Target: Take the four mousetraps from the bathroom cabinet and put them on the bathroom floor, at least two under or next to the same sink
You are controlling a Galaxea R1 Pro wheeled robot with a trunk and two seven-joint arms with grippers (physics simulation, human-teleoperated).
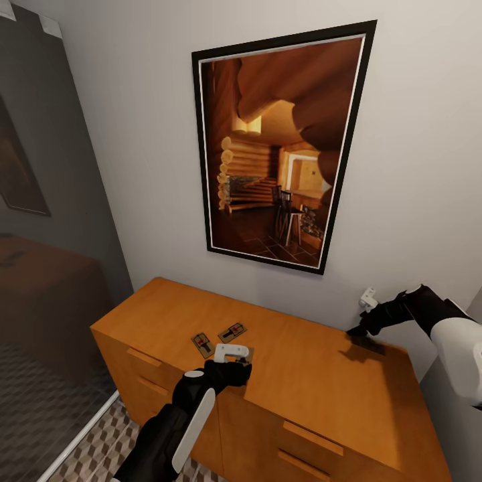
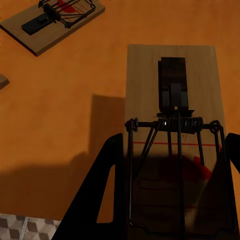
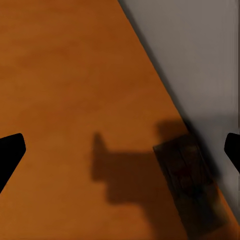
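The cabinet [image 1: 314, 375] stands against the wall under a framed picture [image 1: 278, 144], and its top carries the mousetraps. In the head view two mousetraps [image 1: 203, 345] lie near the front edge toward the left end. The left hand [image 1: 231, 360] covers a third there. The left wrist view shows that trap [image 2: 172, 130] lying flat between the spread fingers [image 2: 97, 200], which flank it without visibly clamping it. A further trap [image 2: 52, 22] lies just beyond. The right hand [image 1: 361, 325] hangs at the back edge near the right end. Its wrist view shows wide-apart fingertips [image 3: 10, 152] above a shadowed fourth trap [image 3: 187, 177] by the wall. Patterned bathroom floor [image 1: 100, 448] shows beside the cabinet.
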